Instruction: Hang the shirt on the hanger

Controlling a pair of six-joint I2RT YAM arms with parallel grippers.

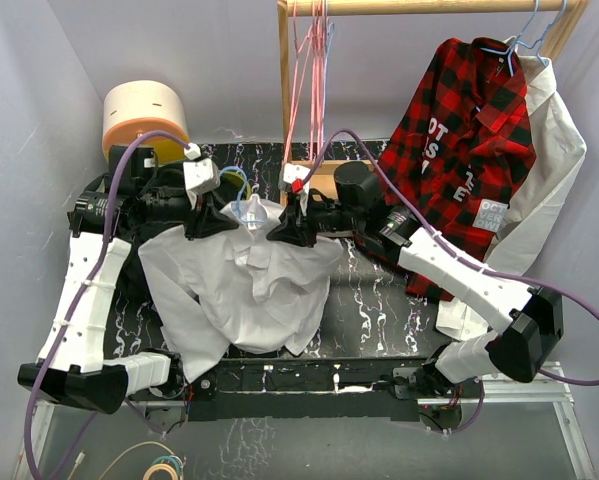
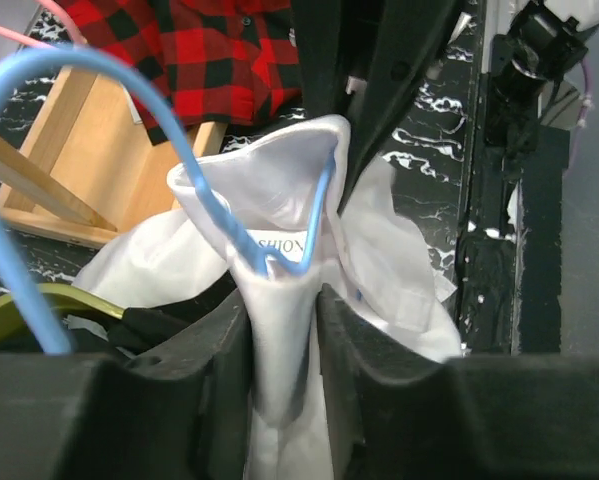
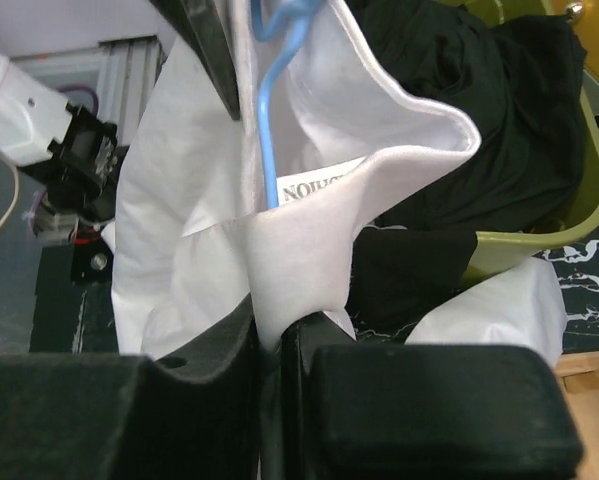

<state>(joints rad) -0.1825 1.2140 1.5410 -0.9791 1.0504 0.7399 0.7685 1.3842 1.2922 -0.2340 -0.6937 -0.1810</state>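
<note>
The white shirt point(image 1: 244, 290) hangs between my two grippers above the black table, its body drooping toward the front. My left gripper point(image 1: 217, 218) is opening around the shirt's collar cloth point(image 2: 279, 330). My right gripper point(image 1: 279, 232) is shut on the other side of the collar point(image 3: 299, 270). The light blue wire hanger point(image 1: 241, 205) sits inside the neck opening; its hook loops up at the left in the left wrist view point(image 2: 39, 200), and its wire runs down into the collar in the right wrist view point(image 3: 269, 120). The hanger's lower part is hidden by cloth.
A red-and-black plaid shirt point(image 1: 469, 150) and another white garment point(image 1: 554, 170) hang on the wooden rack point(image 1: 429, 8) at the back right. Pink hangers point(image 1: 314, 70) hang from the rail. A yellow-green bin with a black garment point(image 3: 499, 130) sits behind. An orange cylinder point(image 1: 144, 115) stands back left.
</note>
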